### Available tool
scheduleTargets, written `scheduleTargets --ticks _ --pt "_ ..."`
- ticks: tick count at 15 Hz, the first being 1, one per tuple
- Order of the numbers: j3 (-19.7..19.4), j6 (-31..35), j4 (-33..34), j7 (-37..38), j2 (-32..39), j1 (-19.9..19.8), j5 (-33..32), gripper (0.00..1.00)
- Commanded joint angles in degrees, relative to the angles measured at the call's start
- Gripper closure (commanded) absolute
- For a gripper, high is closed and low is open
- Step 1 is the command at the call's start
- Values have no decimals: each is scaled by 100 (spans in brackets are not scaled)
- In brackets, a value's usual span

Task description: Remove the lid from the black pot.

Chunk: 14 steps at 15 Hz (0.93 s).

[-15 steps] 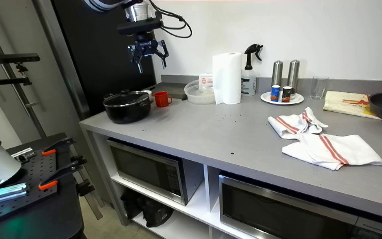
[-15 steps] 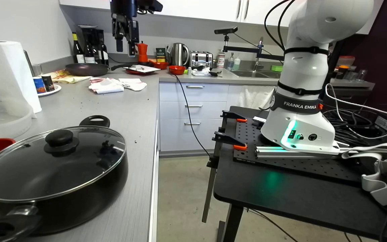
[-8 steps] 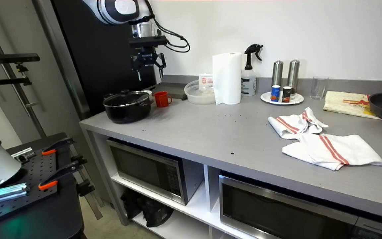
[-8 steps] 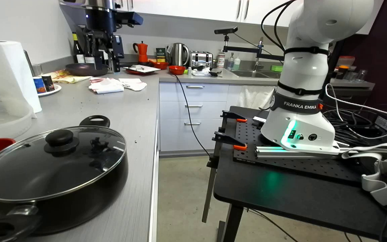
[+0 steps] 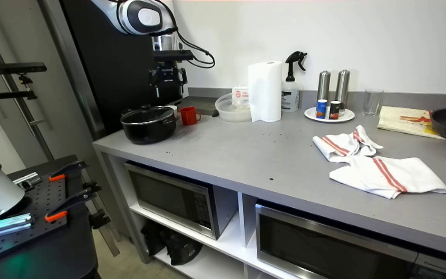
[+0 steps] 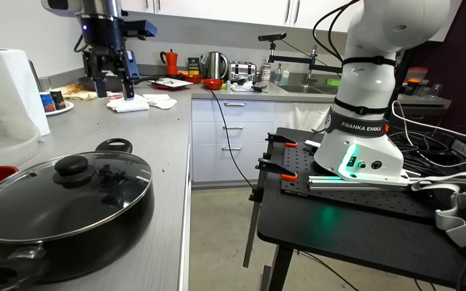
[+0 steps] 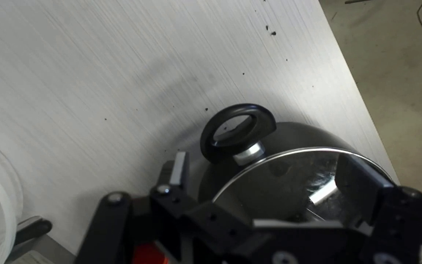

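Note:
The black pot stands at the end of the counter with its glass lid on. In an exterior view the pot is close up, with the metal-rimmed lid and its black knob. My gripper is open and empty, in the air above the pot. It also shows in an exterior view, apart from the lid. In the wrist view the open fingers span part of the lid. A pot handle shows there; the knob is hidden behind the gripper.
A red mug stands right beside the pot. A clear plastic tub, a paper towel roll and a spray bottle stand along the wall. A dark fridge rises behind the pot. The counter's front edge runs close by the pot.
My gripper has come down toward the pot. It has also moved left in an exterior view and appears larger there. It stays open. The pot and lid have not moved.

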Motion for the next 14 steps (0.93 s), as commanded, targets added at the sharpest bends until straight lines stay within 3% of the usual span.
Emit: scheduleTargets --ticks 1,14 --pt "171 -121 329 -195 286 100 64 0" --pt "631 24 426 -250 800 561 -109 0"
